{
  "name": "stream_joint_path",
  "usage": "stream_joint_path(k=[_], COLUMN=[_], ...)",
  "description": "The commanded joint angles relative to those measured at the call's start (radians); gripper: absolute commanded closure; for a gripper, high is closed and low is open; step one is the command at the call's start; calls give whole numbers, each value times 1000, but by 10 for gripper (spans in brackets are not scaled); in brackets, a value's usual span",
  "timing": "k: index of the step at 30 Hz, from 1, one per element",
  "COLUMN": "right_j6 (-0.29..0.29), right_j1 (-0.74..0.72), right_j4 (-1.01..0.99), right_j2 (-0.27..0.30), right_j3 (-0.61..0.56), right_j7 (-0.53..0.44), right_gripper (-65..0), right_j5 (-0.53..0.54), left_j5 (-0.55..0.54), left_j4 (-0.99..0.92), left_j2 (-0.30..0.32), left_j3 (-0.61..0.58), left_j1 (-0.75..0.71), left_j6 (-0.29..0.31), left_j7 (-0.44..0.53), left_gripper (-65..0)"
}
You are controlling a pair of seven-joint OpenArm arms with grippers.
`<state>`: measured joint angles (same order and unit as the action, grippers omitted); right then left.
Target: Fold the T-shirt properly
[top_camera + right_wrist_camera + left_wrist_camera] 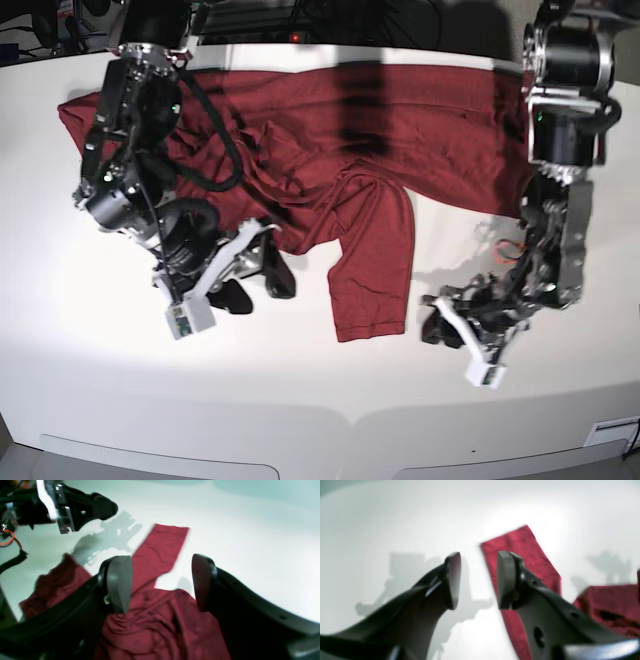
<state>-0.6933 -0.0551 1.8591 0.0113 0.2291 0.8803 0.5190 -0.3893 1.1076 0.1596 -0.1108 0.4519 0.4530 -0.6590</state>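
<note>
While the T-shirt (330,160) lies spread but rumpled across the far side of the white table (560,400), one sleeve (372,270) trails down toward the near edge between the two arms. Both sets of jaws stand apart and hold nothing: the right gripper (255,280) hovers at the bunched cloth just left of that sleeve, the left gripper (448,325) over bare table to its right. A pinch into the wrinkled pile could catch several layers at once and drag the body askew. A one-sided pull could twist the sleeve.
</note>
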Motion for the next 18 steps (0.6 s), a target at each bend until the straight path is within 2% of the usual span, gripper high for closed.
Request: stream_joint_path(k=[1, 3, 6, 9, 12, 15, 18], right_j6=[-5, -5, -5, -5, -5, -5, -5], right_j1=[-13, -5, 18, 53, 85, 108, 123], right_j4=[23, 28, 32, 33, 34, 34, 34], right_j2=[3, 7, 28, 64, 89, 100, 100], right_j3=[35, 105, 192, 243, 278, 304, 327], right_j7=[-23, -23, -18, -3, 2, 3, 5], right_gripper=[-375, -375, -375, -375, -375, -375, -375], right_j5=[16, 16, 49, 103, 118, 132, 177], left_j5=[-18, 5, 111, 227, 337, 375, 385], left_j4=[-11, -62, -127, -207, -307, -398, -445], left_j2=[-13, -38, -88, -134, -177, -187, -167], left_j3=[-40, -129, -230, -292, -315, -315, -315], left_j1=[54, 90, 131, 149, 153, 153, 153], left_j6=[11, 11, 10, 5, -37, -50, -90], left_j7=[37, 77, 134, 231, 287, 329, 334], left_gripper=[-232, -232, -232, -219, -190, -189, -189])
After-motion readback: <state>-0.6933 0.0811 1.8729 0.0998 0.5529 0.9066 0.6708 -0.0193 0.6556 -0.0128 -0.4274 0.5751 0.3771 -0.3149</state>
